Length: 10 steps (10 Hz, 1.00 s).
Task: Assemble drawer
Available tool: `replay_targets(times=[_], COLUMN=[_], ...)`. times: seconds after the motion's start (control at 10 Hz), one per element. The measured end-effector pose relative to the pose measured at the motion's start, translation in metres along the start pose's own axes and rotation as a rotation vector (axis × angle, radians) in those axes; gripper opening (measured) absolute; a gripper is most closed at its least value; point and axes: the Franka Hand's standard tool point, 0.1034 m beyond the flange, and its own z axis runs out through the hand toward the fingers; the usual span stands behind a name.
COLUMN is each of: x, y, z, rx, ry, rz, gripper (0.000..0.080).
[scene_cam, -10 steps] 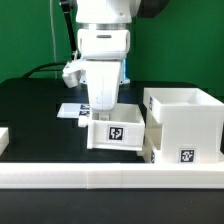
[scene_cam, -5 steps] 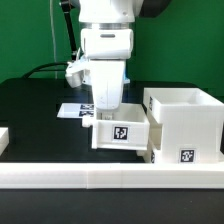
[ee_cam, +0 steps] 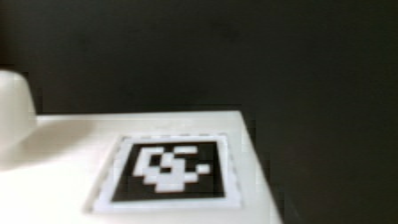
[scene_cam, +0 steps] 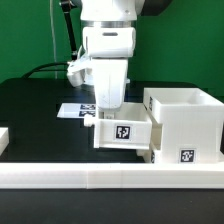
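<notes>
The claw [scene_cam: 110, 112] reaches down into a shallow white tray [scene_cam: 122, 134] at lower centre of the exterior view — its fingertips are hidden behind the tray wall, but it stands nearly closed. The tray's right end touches the tall housing [scene_cam: 183, 124] at right. Behind lies the marker board [scene_cam: 72, 110] on the black table [scene_cam: 40, 110] — a white rail [scene_cam: 110, 180] crosses the front.

The black table [scene_cam: 35, 110] carries the housing [scene_cam: 184, 125], a tray [scene_cam: 122, 132], the marker board [scene_cam: 72, 110] and the white rail [scene_cam: 100, 178].
</notes>
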Motion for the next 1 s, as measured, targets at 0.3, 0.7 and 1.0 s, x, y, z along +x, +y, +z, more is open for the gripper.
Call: replay_targets(times=[0.3, 0.7, 1.0], x=[0.003, 0.007, 0.015], y=[0.001, 0.002, -0.005], z=[-0.001, 0.001, 0.006], rx=[-0.002, -0.028, -0.016], ry=[0.002, 0.007, 0.008], rz=[-0.005, -0.004, -0.006], gripper=[0.0042, 0.0042, 0.0042])
